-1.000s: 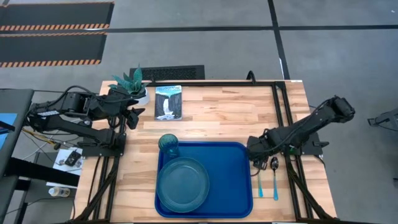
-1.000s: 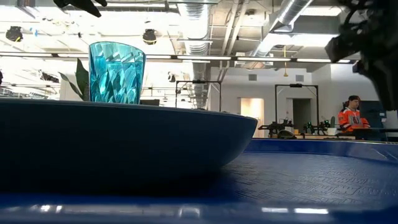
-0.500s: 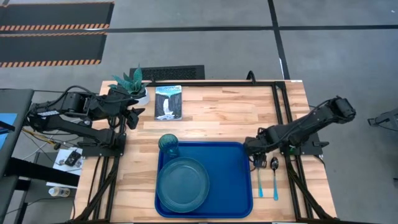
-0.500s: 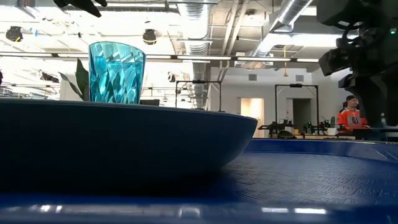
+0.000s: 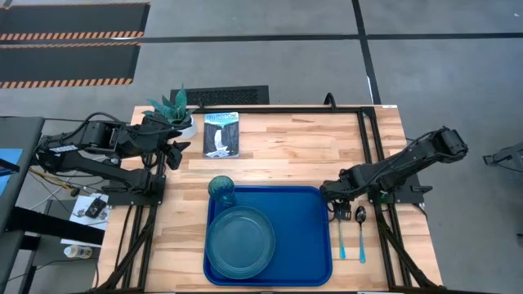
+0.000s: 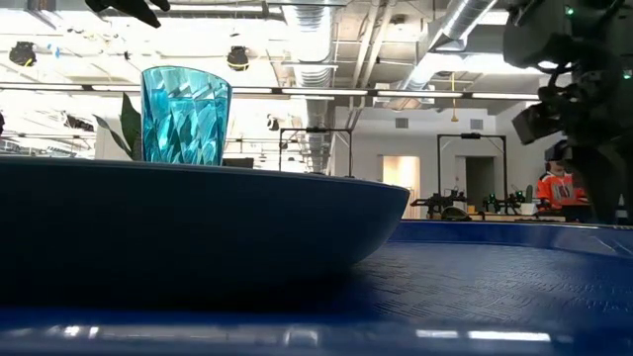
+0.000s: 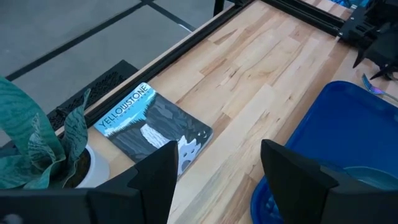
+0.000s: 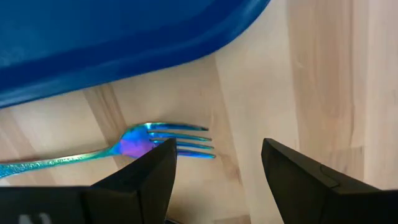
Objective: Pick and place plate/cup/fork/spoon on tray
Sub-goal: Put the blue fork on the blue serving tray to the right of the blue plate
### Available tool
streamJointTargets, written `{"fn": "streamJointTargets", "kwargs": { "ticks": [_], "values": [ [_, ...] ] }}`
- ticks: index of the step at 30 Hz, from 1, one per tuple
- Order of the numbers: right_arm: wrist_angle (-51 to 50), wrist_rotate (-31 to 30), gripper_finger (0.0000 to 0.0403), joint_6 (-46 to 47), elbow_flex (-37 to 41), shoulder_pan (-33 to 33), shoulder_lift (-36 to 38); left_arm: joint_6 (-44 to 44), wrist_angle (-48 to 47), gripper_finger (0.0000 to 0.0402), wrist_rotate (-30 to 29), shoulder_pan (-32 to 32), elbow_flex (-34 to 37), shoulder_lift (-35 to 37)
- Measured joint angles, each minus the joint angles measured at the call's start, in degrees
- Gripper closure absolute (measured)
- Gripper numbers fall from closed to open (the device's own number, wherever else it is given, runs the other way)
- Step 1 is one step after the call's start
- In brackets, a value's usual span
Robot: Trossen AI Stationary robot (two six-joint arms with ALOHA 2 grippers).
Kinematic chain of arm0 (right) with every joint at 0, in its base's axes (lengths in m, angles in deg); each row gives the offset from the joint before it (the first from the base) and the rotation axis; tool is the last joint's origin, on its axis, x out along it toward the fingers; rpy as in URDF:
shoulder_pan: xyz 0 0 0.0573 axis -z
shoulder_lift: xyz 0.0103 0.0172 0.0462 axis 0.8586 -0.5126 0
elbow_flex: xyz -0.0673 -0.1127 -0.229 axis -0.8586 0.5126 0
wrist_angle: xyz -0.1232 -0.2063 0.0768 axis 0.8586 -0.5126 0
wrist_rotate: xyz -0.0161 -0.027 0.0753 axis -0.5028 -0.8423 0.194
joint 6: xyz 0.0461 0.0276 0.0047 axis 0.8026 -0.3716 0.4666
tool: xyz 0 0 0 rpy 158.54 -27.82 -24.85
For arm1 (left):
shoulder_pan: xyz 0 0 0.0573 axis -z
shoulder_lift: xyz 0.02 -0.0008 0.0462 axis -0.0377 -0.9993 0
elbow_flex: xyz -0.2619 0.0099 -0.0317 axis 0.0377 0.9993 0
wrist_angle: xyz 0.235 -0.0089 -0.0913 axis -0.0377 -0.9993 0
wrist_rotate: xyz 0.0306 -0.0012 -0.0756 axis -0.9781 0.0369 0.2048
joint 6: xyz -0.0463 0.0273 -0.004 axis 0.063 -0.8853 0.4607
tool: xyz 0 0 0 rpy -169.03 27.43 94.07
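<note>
The blue tray (image 5: 310, 237) lies at the table's near middle. The teal plate (image 5: 239, 239) rests on its left half, and the teal cup (image 5: 221, 190) stands upright at its far left corner; both show in the low view, cup (image 6: 185, 114) and plate (image 6: 198, 227). The fork (image 5: 340, 238) and the spoon (image 5: 360, 233) lie flat on the table right of the tray. My right gripper (image 5: 336, 209) is open just above the fork's tines (image 8: 186, 140), its fingers standing apart on either side of the tine end. My left gripper (image 5: 175, 155) is open and empty at the far left.
A printed booklet (image 5: 221, 135) and a white pot with a green plant (image 5: 173, 110) sit at the table's far left, next to my left gripper. Bare wood lies between the booklet and the table's right frame rail (image 5: 369, 147). A person in orange (image 6: 559, 188) stands far behind.
My right gripper has moved a little toward the table's left, closer to the tray's right rim, and come down over the fork's tine end. The fork, spoon, plate and cup have stayed where they were.
</note>
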Motion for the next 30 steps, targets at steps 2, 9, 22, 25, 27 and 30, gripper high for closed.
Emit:
{"fn": "streamJointTargets", "kwargs": {
  "ticks": [2,9,22,25,27,30],
  "values": [
    [0.1,-0.2,0.0143,-0.9,0.0,0.7,0.1,0.0,0.0,0.0187,-0.3,0.0,0.0,0.0],
    [0.3,0.4,0.0143,-2.8,0.0,1.9,0.1,0.0,0.0,0.0187,-0.9,0.0,0.0,0.0],
    [4.0,1.7,0.0143,-0.9,3.3,1.9,-0.1,0.0,0.0,0.0187,-0.9,0.0,0.0,0.0],
    [5.5,1.7,0.0143,-0.9,3.3,1.9,-0.1,0.0,0.0,0.0187,-1.0,0.0,0.0,0.0],
    [6.3,1.8,0.0143,-0.9,3.3,1.9,-0.1,0.0,0.0,0.0187,-1.1,0.0,0.0,0.0],
    [6.6,1.7,0.0143,-0.9,3.3,1.9,-0.1,0.0,0.0,0.0187,-1.1,0.0,0.0,0.0]
  ]
}}
